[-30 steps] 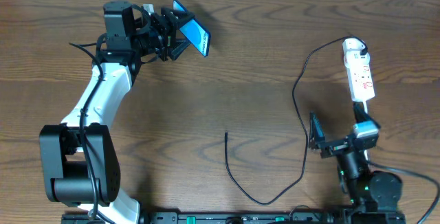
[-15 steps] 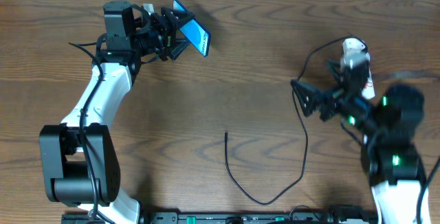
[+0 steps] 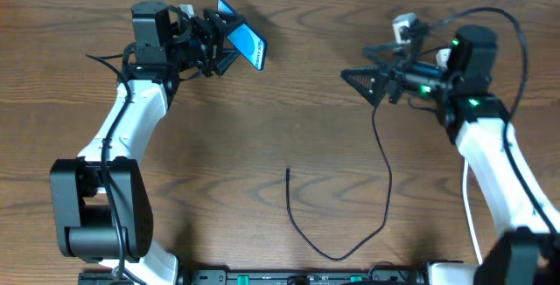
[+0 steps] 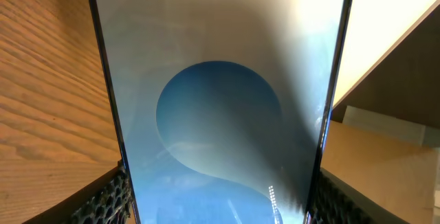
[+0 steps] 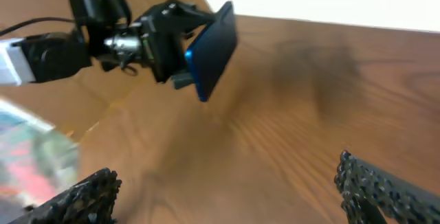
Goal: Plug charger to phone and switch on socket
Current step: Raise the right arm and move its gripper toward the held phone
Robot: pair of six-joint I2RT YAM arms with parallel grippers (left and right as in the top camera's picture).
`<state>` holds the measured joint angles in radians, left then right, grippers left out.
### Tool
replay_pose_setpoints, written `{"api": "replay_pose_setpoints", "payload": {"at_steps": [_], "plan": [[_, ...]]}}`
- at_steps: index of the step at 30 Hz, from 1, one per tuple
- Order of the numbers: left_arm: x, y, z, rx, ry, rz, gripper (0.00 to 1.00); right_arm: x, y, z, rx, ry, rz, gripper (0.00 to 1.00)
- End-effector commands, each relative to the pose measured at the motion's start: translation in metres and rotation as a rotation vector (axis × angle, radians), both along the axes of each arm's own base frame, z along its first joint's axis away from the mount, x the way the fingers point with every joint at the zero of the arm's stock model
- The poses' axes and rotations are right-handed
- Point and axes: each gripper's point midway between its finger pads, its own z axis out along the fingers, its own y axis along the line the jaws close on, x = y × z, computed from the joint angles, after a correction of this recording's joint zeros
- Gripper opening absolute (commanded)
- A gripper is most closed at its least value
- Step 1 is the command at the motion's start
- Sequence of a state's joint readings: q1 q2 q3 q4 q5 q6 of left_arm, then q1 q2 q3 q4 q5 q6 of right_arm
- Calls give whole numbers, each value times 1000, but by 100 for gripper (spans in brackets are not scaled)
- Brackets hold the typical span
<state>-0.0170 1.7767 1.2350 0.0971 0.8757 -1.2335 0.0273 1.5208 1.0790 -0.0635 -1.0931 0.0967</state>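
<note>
— Where is the phone sitting?
— The phone (image 3: 248,45) is being clamped, tilted, in the left gripper (image 3: 229,49) at the far left of the table (image 3: 262,119).
— And the charger?
— The charger (image 3: 288,184) is lying looped mid-table. The right gripper (image 3: 357,65) is hovering by its far stretch, jaws spread wide, holding nothing.

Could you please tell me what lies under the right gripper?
The charger runs up beneath the open right gripper, over bare wooden table. Its further course is hidden by the arm; no socket is visible.

The left arm stretches away from its base, wrist bent rightward, its claw (image 3: 226,47) clamped on the phone (image 3: 249,46). The right arm points leftward, its claw (image 3: 360,77) spread wide and empty.
</note>
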Motion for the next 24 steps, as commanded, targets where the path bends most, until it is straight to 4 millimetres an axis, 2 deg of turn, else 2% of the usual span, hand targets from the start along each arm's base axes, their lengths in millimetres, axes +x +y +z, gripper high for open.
{"api": "replay_pose_setpoints", "payload": {"at_steps": [1,9,24], "plan": [[2,-1,28,-3,-69,-3,8,-9,22,9,52,-2,121,99],[1,-8,27,4,-70,-8,8,-14,45,1,-11,-157,199,99],[-9,-56,23,36,-73,-59,8,-14,45,-4,-20,-131,189,99]]}}
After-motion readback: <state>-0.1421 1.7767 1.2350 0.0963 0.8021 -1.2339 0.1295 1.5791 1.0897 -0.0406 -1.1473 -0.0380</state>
